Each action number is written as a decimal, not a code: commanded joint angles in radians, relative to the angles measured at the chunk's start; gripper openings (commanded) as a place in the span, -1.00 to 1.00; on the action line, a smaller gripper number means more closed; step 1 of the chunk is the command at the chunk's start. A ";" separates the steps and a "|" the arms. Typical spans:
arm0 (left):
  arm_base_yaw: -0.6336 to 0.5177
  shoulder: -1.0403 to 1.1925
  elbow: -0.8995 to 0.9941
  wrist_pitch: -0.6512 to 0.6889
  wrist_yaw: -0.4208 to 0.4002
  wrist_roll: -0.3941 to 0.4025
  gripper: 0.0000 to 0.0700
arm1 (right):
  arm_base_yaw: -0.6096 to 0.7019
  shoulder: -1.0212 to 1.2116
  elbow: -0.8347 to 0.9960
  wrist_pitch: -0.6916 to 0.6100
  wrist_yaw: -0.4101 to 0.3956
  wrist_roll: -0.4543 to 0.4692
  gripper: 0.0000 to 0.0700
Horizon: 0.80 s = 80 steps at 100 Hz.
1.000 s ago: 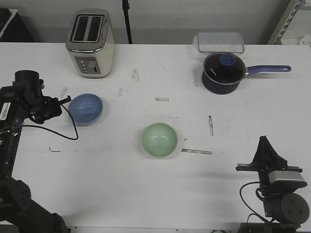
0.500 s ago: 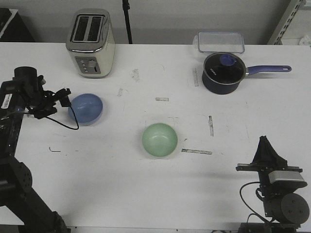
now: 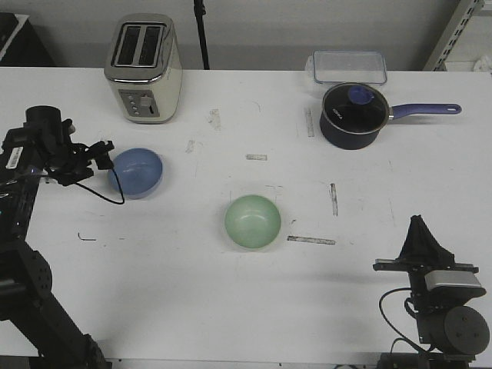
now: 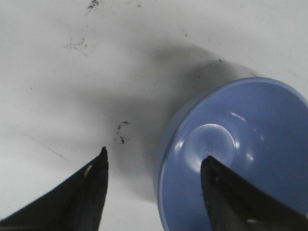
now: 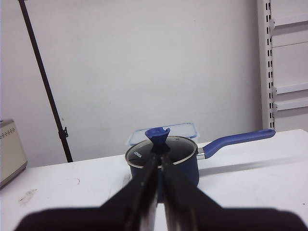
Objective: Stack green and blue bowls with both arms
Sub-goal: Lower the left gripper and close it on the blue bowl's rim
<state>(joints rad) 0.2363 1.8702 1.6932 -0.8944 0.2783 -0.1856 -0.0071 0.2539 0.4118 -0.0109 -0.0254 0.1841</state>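
Pincer (left) has barely shifted, straddling blue bowl rim.

Scuffed white table, grey wall

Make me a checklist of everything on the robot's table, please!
Surface: white table, scuffed, with tape strips.
Job's things: blue bowl upright at left; green bowl upright mid-table, apart.
Clutter: toaster, lidded saucepan, clear container behind it.
Grippers: left gripper open, one finger over the blue bowl's rim; right gripper shut, parked at the near right.
Cables: black cable looping by the left arm.
Surroundings: grey wall, black pole, metal shelving.
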 commanded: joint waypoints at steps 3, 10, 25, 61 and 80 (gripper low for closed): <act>0.002 0.037 0.024 -0.002 0.011 0.034 -0.11 | 0.000 0.000 0.002 0.011 0.000 0.009 -0.99; -0.003 0.044 0.024 -0.004 0.011 0.044 -0.10 | 0.000 0.000 0.002 0.011 0.000 0.009 -0.99; -0.013 0.070 0.024 -0.008 0.011 0.051 -0.10 | 0.000 0.000 0.001 0.011 0.000 0.009 -0.99; -0.043 0.111 0.024 -0.023 0.011 0.073 -0.11 | 0.000 0.000 0.001 0.011 0.000 0.009 -0.99; -0.049 0.135 0.024 -0.025 0.010 0.073 -0.27 | 0.000 0.000 0.001 0.011 0.000 0.009 -0.99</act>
<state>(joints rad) 0.1852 1.9793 1.6936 -0.9131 0.2871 -0.1215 -0.0071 0.2539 0.4118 -0.0109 -0.0254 0.1841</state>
